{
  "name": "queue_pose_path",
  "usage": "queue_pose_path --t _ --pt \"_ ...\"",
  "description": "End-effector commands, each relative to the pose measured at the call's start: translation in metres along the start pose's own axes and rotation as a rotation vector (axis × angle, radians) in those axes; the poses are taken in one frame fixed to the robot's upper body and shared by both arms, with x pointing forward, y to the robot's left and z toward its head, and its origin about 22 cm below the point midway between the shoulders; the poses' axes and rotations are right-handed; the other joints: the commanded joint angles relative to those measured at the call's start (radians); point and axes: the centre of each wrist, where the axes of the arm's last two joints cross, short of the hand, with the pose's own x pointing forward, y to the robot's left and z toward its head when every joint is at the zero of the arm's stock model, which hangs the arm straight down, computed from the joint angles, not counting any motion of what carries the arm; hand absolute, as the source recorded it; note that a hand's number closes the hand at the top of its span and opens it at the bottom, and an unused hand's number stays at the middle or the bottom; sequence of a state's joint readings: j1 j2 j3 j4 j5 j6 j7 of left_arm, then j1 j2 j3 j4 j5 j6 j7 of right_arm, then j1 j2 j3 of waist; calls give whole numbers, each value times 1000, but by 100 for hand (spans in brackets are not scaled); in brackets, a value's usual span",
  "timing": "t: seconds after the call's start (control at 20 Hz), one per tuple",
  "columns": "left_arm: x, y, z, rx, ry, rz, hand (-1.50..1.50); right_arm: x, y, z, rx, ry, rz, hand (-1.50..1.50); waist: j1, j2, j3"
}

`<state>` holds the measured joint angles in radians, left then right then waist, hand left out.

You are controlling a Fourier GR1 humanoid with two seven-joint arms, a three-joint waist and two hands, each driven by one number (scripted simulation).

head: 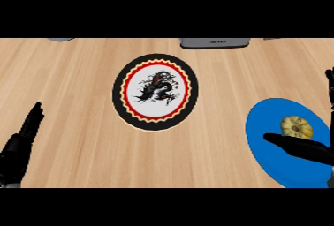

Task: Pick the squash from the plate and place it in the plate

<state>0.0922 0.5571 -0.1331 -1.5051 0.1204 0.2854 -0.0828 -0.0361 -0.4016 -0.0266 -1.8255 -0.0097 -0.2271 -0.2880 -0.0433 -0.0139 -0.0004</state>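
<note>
Our right hand (pixel 301 149), fingers spread, reaches beside the squash (pixel 296 126) on the blue plate (pixel 267 150) (left hand (pixel 20 141) rests open); we judge a nudge could roll it away from the dragon plate (pixel 119 88).

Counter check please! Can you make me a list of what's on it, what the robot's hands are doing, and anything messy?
Surface: wooden counter, light grain.
Job's things: yellow squash lies on the blue plate at right; black-rimmed plate with a dragon picture at centre holds nothing.
Clutter: nothing seen.
Hands: right hand over the blue plate, just in front of the squash, not holding it; left hand open, resting at the left edge.
Cables: nothing seen.
Surroundings: grey object at the far edge, cut off by the view.
</note>
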Motion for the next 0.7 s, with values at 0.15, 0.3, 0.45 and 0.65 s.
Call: queue_pose_path --t 0.15,0.3,0.45,0.65 --pt "-10 -5 10 -25 -27 -14 0 35 -32 74 91 -7 73 -150 25 10 0" --pt "-15 4 4 -33 -27 -15 0 53 -44 69 190 90 250 -150 21 10 -2" --pt "-8 -2 6 -27 -35 -38 0 63 -66 61 287 176 434 -150 24 11 -3" --pt "-10 -9 -2 -56 -37 -23 0 69 -69 52 340 270 609 -150 37 16 -2"
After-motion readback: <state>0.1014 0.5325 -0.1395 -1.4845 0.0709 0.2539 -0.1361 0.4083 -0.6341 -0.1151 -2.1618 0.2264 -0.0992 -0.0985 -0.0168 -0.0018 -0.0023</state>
